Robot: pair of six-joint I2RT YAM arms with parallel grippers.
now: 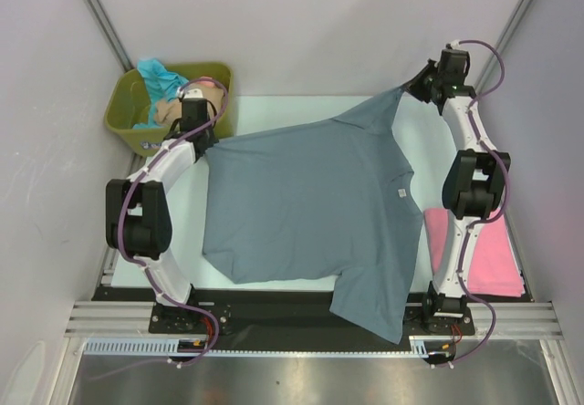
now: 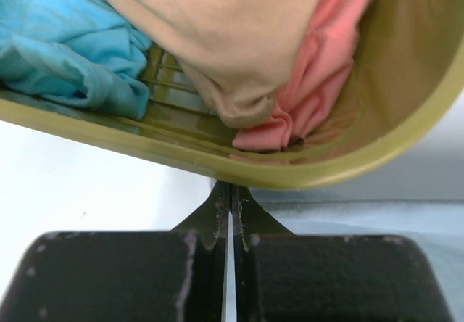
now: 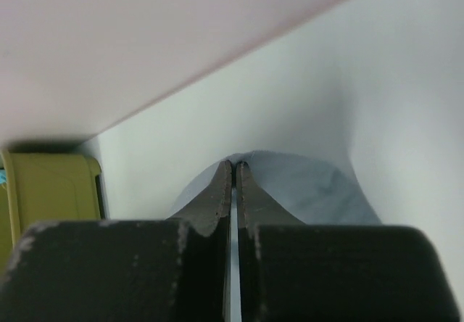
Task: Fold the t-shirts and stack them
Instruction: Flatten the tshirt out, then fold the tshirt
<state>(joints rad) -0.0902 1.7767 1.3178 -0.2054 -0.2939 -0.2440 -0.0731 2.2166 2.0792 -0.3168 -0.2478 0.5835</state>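
Left pincer (image 1: 204,146) and right pincer (image 1: 407,87) both clamped on the grey-blue shirt (image 1: 310,204), stretched between them; green tub (image 1: 123,118) just beyond the left pincer, pink shirt (image 1: 497,254) well behind the right.

My left gripper (image 1: 204,142) reaches forward and left, my right gripper (image 1: 409,86) far forward and right; both are pinched fully closed.

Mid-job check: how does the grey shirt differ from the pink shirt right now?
The grey shirt is spread open across the table, sleeves out; the pink shirt lies as a compact rectangle at the right near side. The left end effector and right end effector each pinch a far edge of the grey shirt; neither holds the pink shirt. Both are plain, single-coloured cloth.
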